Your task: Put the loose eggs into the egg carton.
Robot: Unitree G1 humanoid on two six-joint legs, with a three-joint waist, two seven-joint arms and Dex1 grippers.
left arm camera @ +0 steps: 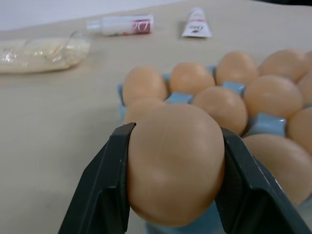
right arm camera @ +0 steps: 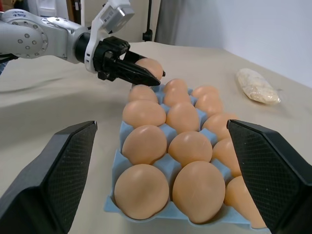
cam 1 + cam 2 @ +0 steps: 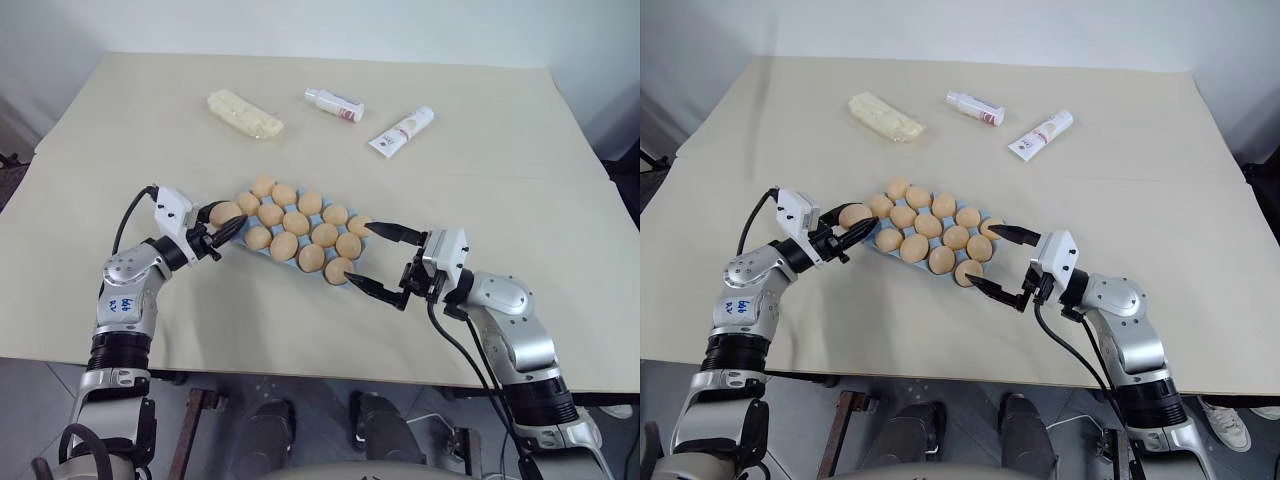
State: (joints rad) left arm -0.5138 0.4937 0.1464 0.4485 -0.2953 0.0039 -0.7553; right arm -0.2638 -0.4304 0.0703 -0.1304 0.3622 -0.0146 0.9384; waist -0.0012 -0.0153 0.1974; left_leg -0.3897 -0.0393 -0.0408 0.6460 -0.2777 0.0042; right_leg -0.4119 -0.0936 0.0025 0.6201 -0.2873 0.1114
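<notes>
Egg carton (image 3: 352,280): light blue moulded tray, taken as the landmark. It lies on the beige table (image 3: 500,170) with its long axis running diagonally, from the end toward the robot's left to the end toward its right. Fourteen seated eggs (image 3: 297,222) are counted in its cups; one cup at the left-hand end appears unfilled, though the cup itself is hidden behind the held egg.

Held egg (image 1: 173,163): pale orange-tan, clamped between the two black fingers of the left gripper (image 3: 222,222), one finger on each side. It is carried at the left-hand end of the carton, at the vacant corner cup; whether it touches the carton cannot be told.

Right gripper (image 3: 375,258): spread wide and empty, stationed at the opposite, right-hand end of the carton, one finger near each corner there. Contact with the tray cannot be confirmed.

Relation governing the coming move: the held egg is judged to be at the vacant place already, so a release and withdrawal by the left arm, the nearer one, is called for.

No further loose eggs are seen around the carton.
</notes>
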